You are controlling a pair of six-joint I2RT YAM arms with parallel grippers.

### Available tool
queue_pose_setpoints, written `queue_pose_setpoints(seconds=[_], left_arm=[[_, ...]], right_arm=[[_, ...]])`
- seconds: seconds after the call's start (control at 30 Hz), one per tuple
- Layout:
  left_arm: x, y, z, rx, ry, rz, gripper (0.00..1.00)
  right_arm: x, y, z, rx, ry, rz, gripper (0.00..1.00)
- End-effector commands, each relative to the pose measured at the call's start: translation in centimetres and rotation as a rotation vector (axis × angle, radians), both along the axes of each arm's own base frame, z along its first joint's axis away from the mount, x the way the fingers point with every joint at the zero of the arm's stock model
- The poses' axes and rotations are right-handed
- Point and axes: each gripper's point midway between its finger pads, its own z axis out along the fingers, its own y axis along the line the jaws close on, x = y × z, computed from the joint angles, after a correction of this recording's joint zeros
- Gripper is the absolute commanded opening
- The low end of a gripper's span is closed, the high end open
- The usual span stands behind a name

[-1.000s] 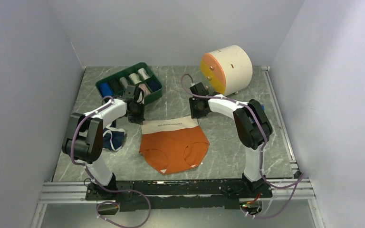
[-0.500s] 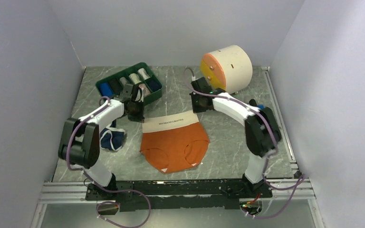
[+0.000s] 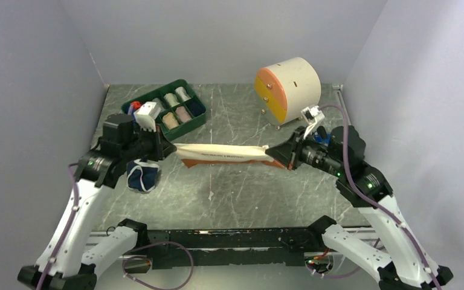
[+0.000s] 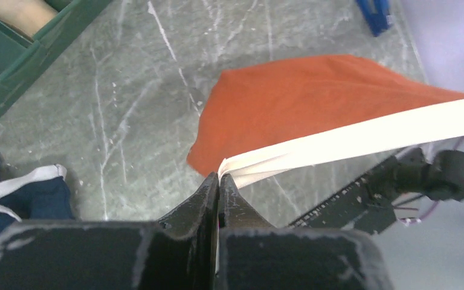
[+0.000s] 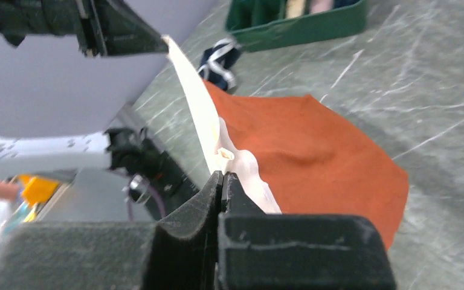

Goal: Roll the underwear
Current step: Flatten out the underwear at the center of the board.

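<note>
The orange-rust underwear (image 3: 225, 153) with its cream-white waistband hangs stretched in the air between both grippers, above the table. My left gripper (image 3: 168, 149) is shut on the waistband's left end (image 4: 241, 166). My right gripper (image 3: 276, 152) is shut on the waistband's right end (image 5: 226, 158). The orange cloth (image 4: 314, 99) hangs below the band (image 5: 314, 151). The navy blue underwear (image 3: 143, 174) with white trim lies bunched on the table under the left arm, seen also in the left wrist view (image 4: 18, 193) and the right wrist view (image 5: 220, 60).
A green tray (image 3: 196, 122) with several cloth rolls stands at the back left. A cream and orange drum-shaped drawer unit (image 3: 287, 89) stands at the back right. A blue object (image 4: 374, 12) lies near the right wall.
Both arms have lifted the orange-rust underwear off the table by its waistband and pulled it taut in the air. Before, it lay flat with the grippers at its top corners.
</note>
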Motion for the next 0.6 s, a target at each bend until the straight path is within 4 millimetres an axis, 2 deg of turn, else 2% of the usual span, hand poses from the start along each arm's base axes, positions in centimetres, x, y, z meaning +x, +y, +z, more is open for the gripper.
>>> queue_pose_setpoints(seconds=[0.0, 0.03, 0.1, 0.17, 0.23, 0.33, 0.43, 0.47, 0.57], left_arm=[[-4.7, 0.1, 3.9, -0.06, -0.009, -0.049, 0.05], [-5.3, 0.2, 5.2, -0.069, -0.032, -0.051, 0.05], [-6.1, 0.2, 6.1, -0.073, -0.027, -0.065, 0.05], [-6.0, 0.1, 6.6, -0.075, -0.019, -0.072, 0.05], [-5.1, -0.1, 5.7, -0.06, 0.012, -0.067, 0.05], [-2.6, -0.3, 2.8, -0.026, 0.079, -0.044, 0.05], [0.4, -0.9, -1.4, 0.014, 0.145, -0.038, 0.05], [1.4, -1.0, -3.3, 0.031, 0.174, -0.033, 0.05], [5.1, -1.1, -7.6, 0.078, 0.194, 0.001, 0.05]], right_arm=[[-6.0, 0.2, 0.7, 0.059, 0.083, 0.188, 0.0], [-6.6, -0.1, 1.0, 0.061, 0.086, 0.189, 0.0], [-7.0, -0.4, 1.4, 0.069, 0.09, 0.178, 0.0], [-5.8, -0.8, 0.7, 0.057, 0.121, 0.106, 0.0], [-4.2, -0.7, -1.1, 0.025, 0.161, 0.052, 0.0], [-0.6, -0.4, -5.1, -0.061, 0.215, -0.043, 0.0], [4.5, -1.2, -9.7, -0.177, 0.247, -0.223, 0.0], [6.0, -1.4, -11.3, -0.216, 0.267, -0.276, 0.0], [10.1, -1.2, -15.1, -0.311, 0.268, -0.358, 0.0]])
